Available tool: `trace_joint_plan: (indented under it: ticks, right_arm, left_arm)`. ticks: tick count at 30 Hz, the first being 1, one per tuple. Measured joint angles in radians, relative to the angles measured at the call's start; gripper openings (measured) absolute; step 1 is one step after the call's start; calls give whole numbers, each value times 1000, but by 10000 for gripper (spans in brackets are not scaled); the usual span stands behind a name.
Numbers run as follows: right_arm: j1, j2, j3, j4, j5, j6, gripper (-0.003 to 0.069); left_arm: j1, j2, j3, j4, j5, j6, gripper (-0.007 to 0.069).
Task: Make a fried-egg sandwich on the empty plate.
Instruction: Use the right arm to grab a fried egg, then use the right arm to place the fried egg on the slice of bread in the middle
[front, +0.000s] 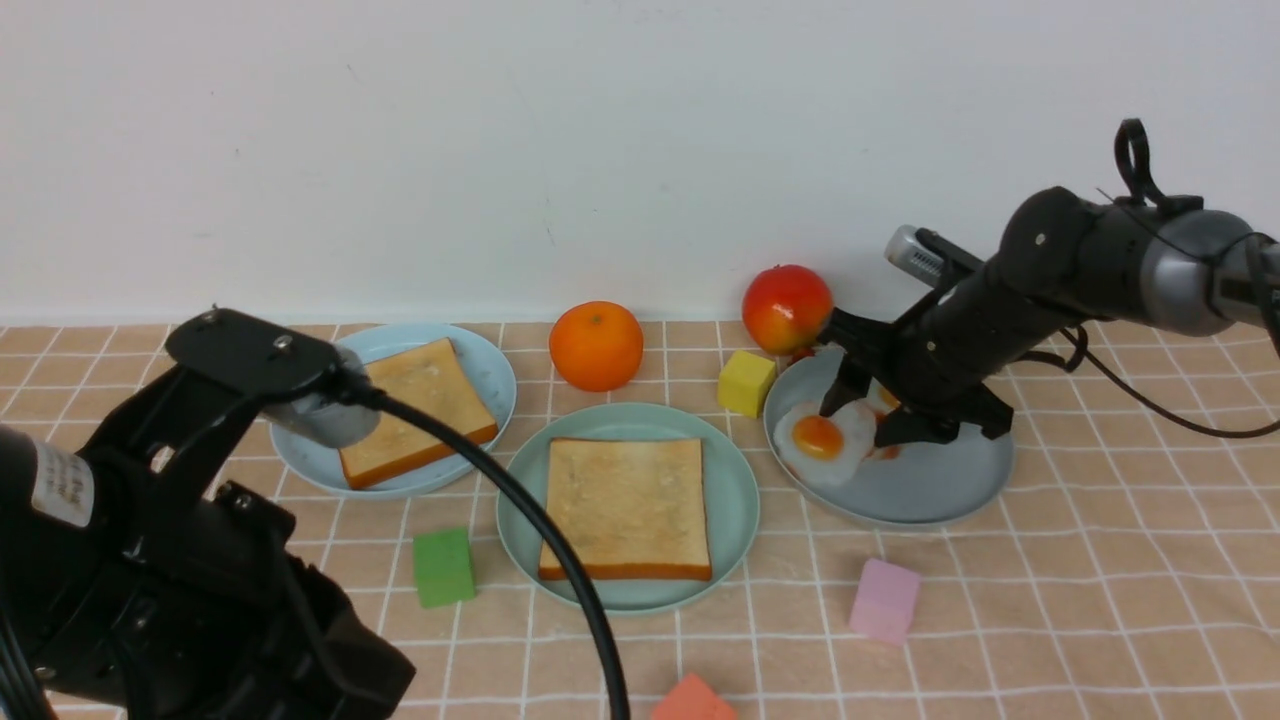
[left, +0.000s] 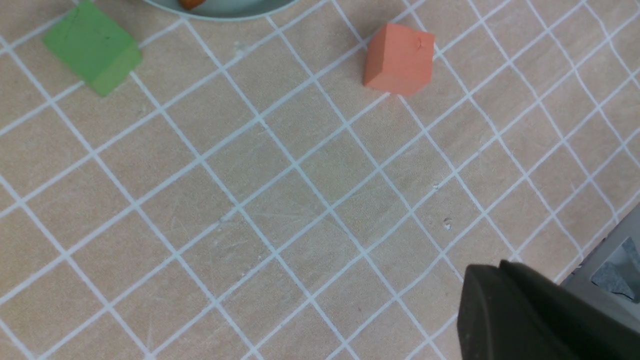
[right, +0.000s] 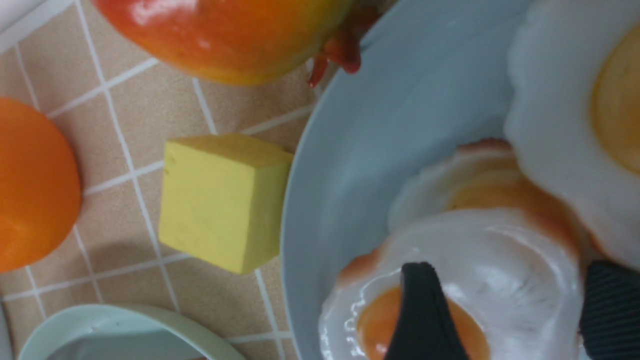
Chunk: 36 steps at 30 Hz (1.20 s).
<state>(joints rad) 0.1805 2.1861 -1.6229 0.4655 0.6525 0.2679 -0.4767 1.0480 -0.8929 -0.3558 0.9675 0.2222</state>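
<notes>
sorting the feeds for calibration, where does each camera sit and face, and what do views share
Front view: between the arms, facing forward over the table; left arm near, right gripper over the fried egg.
Left wrist view: on the left arm, looking down at the table; only the left gripper's dark finger shows.
Right wrist view: on the right arm, close above the fried egg; two black fingertips show, apart.
Shared: green block, front and left wrist; yellow block, front and right wrist.

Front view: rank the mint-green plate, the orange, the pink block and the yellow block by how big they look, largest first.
1. mint-green plate
2. orange
3. pink block and yellow block: much alike. The pink one looks slightly bigger, but it lies nearer the camera, so I leave them unranked.
</notes>
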Motion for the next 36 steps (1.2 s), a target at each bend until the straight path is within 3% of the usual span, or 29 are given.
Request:
trace_joint_plan:
  ticks: [4, 6, 7, 8, 11, 13, 28, 36]
  right_arm:
    - [0, 7, -6, 0, 3, 0, 395]
    - [-1, 10, -8, -8, 7, -2, 304]
    - [-1, 10, -8, -10, 7, -2, 295]
    - [-2, 10, -8, -17, 12, -6, 203]
    - [-7, 10, -9, -37, 30, -6, 69]
    - [-11, 10, -9, -42, 35, -4, 16]
    - [-42, -93, 5, -43, 103, -201, 0]
    - [-19, -149, 5, 286, 115, -459, 0]
  left_arm:
    - [0, 0, 0, 0, 0, 0, 26]
    - [0, 0, 0, 0, 0, 0, 29]
    - [0, 0, 0, 0, 0, 0, 29]
    - [0, 0, 0, 0, 0, 0, 30]
    - [0, 0, 0, 0, 0, 0, 35]
    - [0, 0, 0, 0, 0, 0, 37]
    - [0, 0, 0, 0, -2, 3, 43]
    - [0, 0, 0, 0, -13, 7, 55]
